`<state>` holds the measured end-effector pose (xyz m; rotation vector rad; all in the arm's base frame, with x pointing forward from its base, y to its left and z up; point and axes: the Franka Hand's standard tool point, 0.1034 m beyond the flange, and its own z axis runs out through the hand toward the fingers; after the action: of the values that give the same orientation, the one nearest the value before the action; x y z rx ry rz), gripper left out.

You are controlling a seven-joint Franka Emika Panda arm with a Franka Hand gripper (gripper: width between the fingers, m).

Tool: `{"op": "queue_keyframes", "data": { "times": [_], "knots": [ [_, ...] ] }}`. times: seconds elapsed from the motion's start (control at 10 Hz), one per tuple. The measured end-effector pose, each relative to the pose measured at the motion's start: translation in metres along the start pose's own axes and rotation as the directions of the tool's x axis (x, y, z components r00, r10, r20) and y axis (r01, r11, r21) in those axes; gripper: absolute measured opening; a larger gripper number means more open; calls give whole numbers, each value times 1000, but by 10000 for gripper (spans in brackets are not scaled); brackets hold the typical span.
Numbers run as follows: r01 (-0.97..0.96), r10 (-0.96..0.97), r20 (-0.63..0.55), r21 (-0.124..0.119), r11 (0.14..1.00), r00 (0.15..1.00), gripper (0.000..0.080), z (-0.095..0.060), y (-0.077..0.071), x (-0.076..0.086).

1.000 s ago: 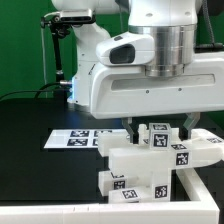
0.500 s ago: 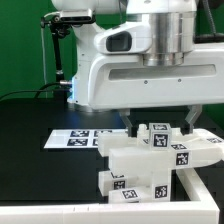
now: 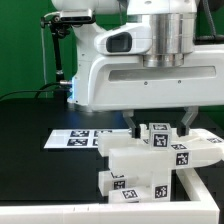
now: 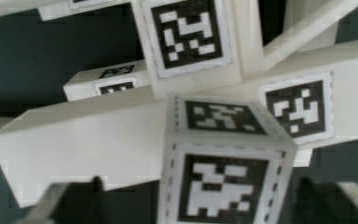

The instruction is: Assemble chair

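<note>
The partly built chair (image 3: pixel 150 165) stands at the front of the black table: stacked white blocky pieces with black-and-white tags. A small tagged block (image 3: pixel 160 136) tops it. My gripper (image 3: pixel 160 124) hangs right over this block, open, with one finger on each side. In the wrist view the tagged post (image 4: pixel 220 150) runs between my fingers (image 4: pixel 78 203), with dark gaps on both sides, and the gripper (image 4: pixel 217 205) holds nothing. Other white tagged pieces (image 4: pixel 176 35) lie beyond it.
The marker board (image 3: pixel 78 138) lies flat on the table at the exterior view's left of the chair. A white rail (image 3: pixel 60 212) borders the table's front. A camera stand with cables (image 3: pixel 60 60) rises behind, before a green backdrop.
Between one second and half a second ago the gripper rose a little, so both fingers show beside the top block. The fingers have started closing since.
</note>
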<state>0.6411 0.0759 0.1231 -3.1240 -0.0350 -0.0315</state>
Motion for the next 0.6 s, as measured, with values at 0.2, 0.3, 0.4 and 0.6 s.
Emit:
{"op": "queue_keyframes", "data": {
  "times": [0.2, 0.3, 0.4, 0.6],
  "knots": [
    [0, 0, -4, 0, 1000, 1000, 347, -1, 0, 1],
    [0, 0, -4, 0, 1000, 1000, 281, -1, 0, 1],
    [-10, 10, -4, 0, 1000, 1000, 281, -1, 0, 1],
    [-24, 24, -4, 0, 1000, 1000, 281, -1, 0, 1]
  ]
}}
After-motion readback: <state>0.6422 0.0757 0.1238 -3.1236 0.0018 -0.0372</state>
